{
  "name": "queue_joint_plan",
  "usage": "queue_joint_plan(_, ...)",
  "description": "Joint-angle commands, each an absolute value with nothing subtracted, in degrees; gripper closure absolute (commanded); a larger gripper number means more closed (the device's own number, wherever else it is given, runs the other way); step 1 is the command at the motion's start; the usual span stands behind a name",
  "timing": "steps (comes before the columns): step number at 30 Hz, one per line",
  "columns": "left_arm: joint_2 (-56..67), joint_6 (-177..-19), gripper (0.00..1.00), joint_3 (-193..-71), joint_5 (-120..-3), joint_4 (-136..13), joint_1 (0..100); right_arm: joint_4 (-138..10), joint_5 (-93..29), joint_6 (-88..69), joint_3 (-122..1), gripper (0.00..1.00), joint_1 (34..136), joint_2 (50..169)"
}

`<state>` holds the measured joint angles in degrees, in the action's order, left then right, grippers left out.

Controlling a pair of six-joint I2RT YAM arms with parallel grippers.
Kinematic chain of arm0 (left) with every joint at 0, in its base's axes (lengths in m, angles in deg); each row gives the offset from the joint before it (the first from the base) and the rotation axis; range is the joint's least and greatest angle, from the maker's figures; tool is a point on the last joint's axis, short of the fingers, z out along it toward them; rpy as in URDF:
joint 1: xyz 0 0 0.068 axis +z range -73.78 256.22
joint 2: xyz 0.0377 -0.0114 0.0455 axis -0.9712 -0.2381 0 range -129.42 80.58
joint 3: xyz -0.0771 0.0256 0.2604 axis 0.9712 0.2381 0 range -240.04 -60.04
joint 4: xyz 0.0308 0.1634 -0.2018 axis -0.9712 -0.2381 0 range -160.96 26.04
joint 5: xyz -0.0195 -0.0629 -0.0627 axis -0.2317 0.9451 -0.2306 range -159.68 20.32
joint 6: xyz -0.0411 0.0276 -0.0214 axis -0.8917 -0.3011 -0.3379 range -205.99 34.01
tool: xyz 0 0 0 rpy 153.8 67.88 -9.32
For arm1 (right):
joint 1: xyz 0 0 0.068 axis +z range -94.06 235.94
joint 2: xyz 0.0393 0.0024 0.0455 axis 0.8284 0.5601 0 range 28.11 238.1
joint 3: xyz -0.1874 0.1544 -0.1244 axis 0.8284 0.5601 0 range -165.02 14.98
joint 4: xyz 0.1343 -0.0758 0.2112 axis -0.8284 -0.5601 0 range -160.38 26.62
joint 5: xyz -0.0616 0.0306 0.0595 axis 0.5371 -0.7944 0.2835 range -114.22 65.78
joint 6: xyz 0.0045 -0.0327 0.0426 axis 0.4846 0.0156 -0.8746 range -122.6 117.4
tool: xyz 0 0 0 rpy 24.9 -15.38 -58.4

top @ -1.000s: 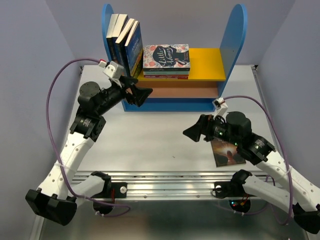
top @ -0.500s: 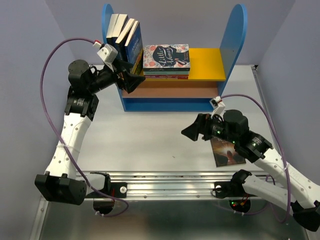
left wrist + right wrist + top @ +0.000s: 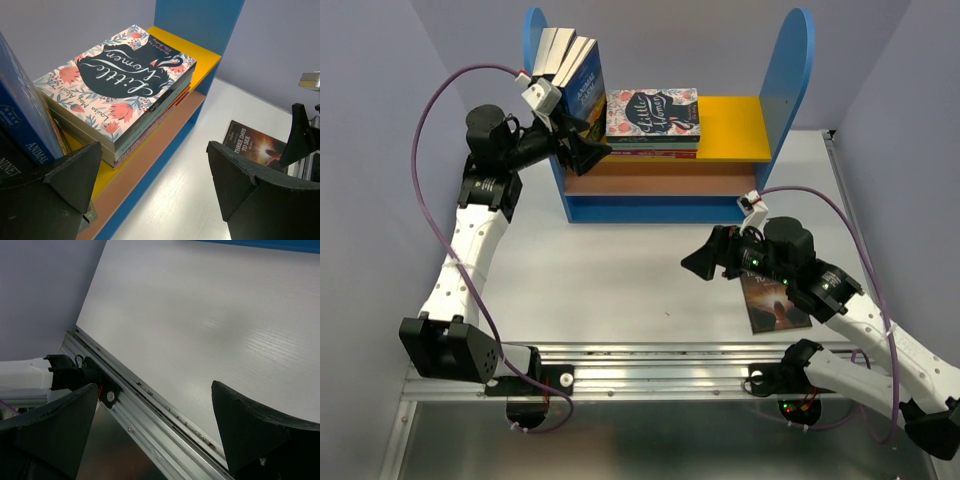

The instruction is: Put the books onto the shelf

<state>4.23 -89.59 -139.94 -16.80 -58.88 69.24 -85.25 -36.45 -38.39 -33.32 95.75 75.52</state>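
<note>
White counter (image 3: 620,270) has 1 thin paperback (image 3: 776,310) lying flat near the right tool (image 3: 705,262), the other books (image 3: 578,82) are on the shelf (image 3: 790,80), and both that and the left tool (image 3: 588,155) are spread wide and empty; the paperback looks light, bendy and slick, so I'd pinch its edge.

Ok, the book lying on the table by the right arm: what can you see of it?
The book is a thin paperback, its dark cover showing an orange burst of light and the title Three Days to See in pale letters. It lies flat, face up, on the white table, apart from the shelf. In the top view the right arm crosses above it and hides part of it. Nothing grips it.
</note>
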Motion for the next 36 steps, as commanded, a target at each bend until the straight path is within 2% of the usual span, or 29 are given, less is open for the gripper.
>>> queue_joint_plan(1,4.21,-88.19,0.01,-144.24,-16.33,-53.85,70.07,-82.46,-35.47,-37.85,-35.91,0.0,95.93,75.04)
queue_joint_plan(22,-3.0,-90.39,0.01,-148.37,-12.02,-47.35,72.18,-84.39,-34.15,-39.43,-36.62,0.0,95.93,72.05)
queue_joint_plan(26,-0.03,-91.53,0.01,-146.62,-9.57,-46.57,72.44,-85.53,-32.84,-39.34,-36.44,0.0,95.93,70.73)
queue_joint_plan(29,5.41,-92.85,0.01,-143.02,-12.09,-45.33,72.44,-86.76,-31.61,-38.64,-36.96,0.0,95.93,70.47)
queue_joint_plan(31,8.32,-93.37,0.01,-141.7,-13.51,-45.59,72.44,-88.07,-28.8,-38.11,-37.84,0.0,95.93,70.64)
queue_joint_plan(36,18.96,-100.83,0.01,-139.59,-22.82,-48.57,72.27,-96.42,-8.87,-37.67,-40.48,0.0,95.93,72.4)
